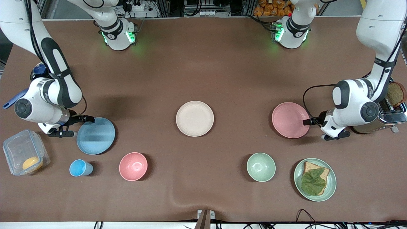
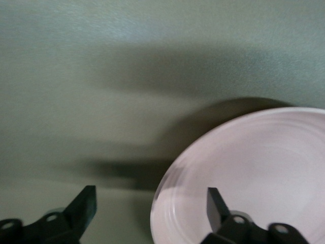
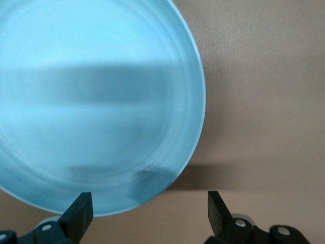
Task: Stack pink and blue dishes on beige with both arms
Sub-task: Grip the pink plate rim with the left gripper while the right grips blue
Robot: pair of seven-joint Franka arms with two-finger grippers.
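At the right arm's end of the brown table (image 1: 222, 63) stands a clear, lidded plastic box (image 1: 25, 152) with something orange inside. The right gripper (image 1: 78, 126) sits low at the rim of the light blue plate (image 1: 96, 135), fingers spread apart with nothing between them; in the right wrist view the blue plate (image 3: 96, 101) is smooth and round with faint concentric ridges near its edge, one fingertip (image 3: 80, 209) over its rim and the other over bare table. Nearer the front camera stand a small blue cup (image 1: 80, 167) and a deep, glossy pink bowl (image 1: 133, 166). The matte cream-beige plate (image 1: 195, 118) lies alone mid-table. Then come a pale green bowl (image 1: 261, 167) and the pink plate (image 1: 290, 120), flat and round. The left gripper (image 1: 313, 125) is at its rim, jaws released and empty; the left wrist view shows the pink plate (image 2: 264, 173) with one finger (image 2: 217, 206) over it. A green plate (image 1: 330, 187) holds bread topped with a leaf. A metal toaster (image 1: 389, 113) stands last. No writing is readable.
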